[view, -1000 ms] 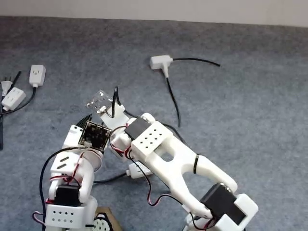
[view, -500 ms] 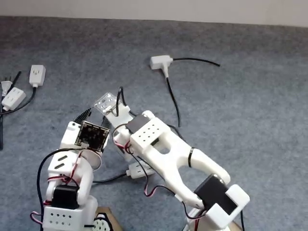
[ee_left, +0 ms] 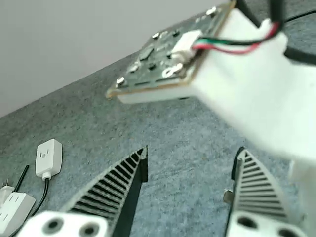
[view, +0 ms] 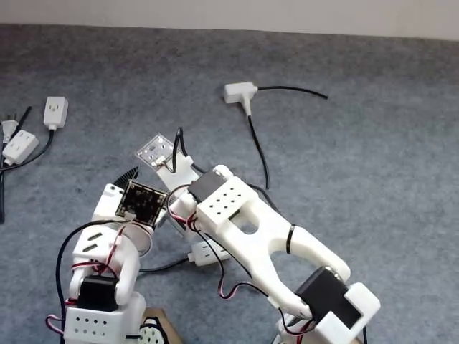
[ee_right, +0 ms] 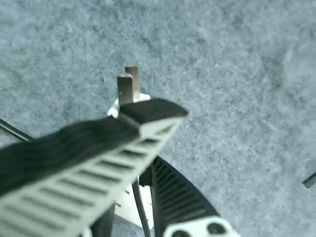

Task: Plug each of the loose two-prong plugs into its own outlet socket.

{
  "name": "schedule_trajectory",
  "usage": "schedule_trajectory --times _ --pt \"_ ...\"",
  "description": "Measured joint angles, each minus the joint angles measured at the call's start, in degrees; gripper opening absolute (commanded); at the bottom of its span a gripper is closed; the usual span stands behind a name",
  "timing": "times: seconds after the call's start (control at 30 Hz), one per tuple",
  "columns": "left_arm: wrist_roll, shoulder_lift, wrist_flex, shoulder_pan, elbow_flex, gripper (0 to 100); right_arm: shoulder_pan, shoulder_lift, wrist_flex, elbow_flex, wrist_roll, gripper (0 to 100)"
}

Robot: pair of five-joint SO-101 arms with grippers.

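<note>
My right gripper [ee_right: 153, 140] is shut on a white two-prong plug [ee_right: 127, 89]. The prongs stick out past the fingertips over the grey carpet, and the plug's black cable runs back between the fingers. My left gripper [ee_left: 190, 158] is open with nothing between its ribbed fingers, well above the carpet beneath the right arm's camera board [view: 156, 149]. A white outlet socket [ee_left: 48, 155] lies beyond the left gripper [view: 133, 175], at the far left [view: 55, 111]. A white outlet socket [view: 208, 253] with a black cable shows under the right arm.
Another socket block [view: 20, 145] and a loose plug [view: 7, 127] lie at the left edge with black cables. A white T-shaped connector [view: 240, 92] with two black cables lies at the back centre. The right arm [view: 244, 222] reaches in beside the left gripper.
The right arm's wrist has shifted slightly right and away, then settled. The left arm's wrist swayed a little left and came back. Both grips look unchanged.
</note>
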Motion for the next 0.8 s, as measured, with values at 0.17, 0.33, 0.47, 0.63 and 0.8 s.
schedule_trajectory --times 0.17,0.33,0.47,0.63,0.8 --pt "-0.7 0.0 -0.4 0.0 2.9 29 0.0 0.0 0.8 0.0 0.0 0.6" --pt "-1.8 0.2 -3.4 -1.5 4.0 29 -1.1 -0.2 2.0 0.0 0.0 0.6" --pt "-2.5 0.2 -3.8 -2.9 4.0 29 -1.1 -3.8 2.6 0.0 0.0 0.6" --pt "-2.6 -0.2 -4.2 -3.2 4.0 29 1.0 -10.3 4.1 0.1 0.7 0.6" --pt "-2.7 0.5 -4.3 -3.3 4.0 29 2.9 -12.9 5.4 0.1 0.9 0.6"
